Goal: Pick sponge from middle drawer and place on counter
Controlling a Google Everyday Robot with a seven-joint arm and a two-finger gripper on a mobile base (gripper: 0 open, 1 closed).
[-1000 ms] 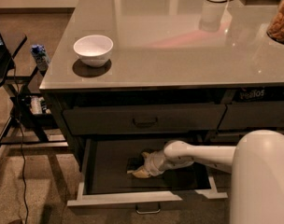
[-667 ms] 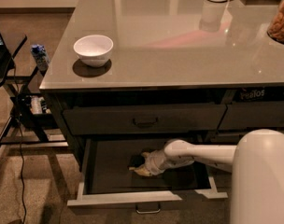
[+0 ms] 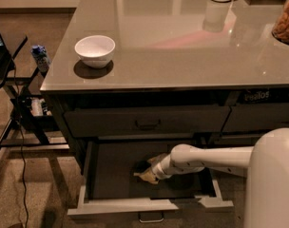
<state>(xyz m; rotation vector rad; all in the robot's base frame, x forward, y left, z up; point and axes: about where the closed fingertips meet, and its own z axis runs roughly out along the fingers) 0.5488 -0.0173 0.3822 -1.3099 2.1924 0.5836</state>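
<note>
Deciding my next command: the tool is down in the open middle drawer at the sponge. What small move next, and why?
Probably a short, slow lift straight up. The tool sits at the sponge, low on the floor of the middle drawer, below the closed upper drawer. Whether it holds the sponge is not visible, so rise slightly and check.

The white arm [image 3: 216, 158] is stretching horizontally leftward from the robot's rounded body [image 3: 273, 184], its pincer [image 3: 151, 171] pointing left and slightly downward, low at centre view.
</note>
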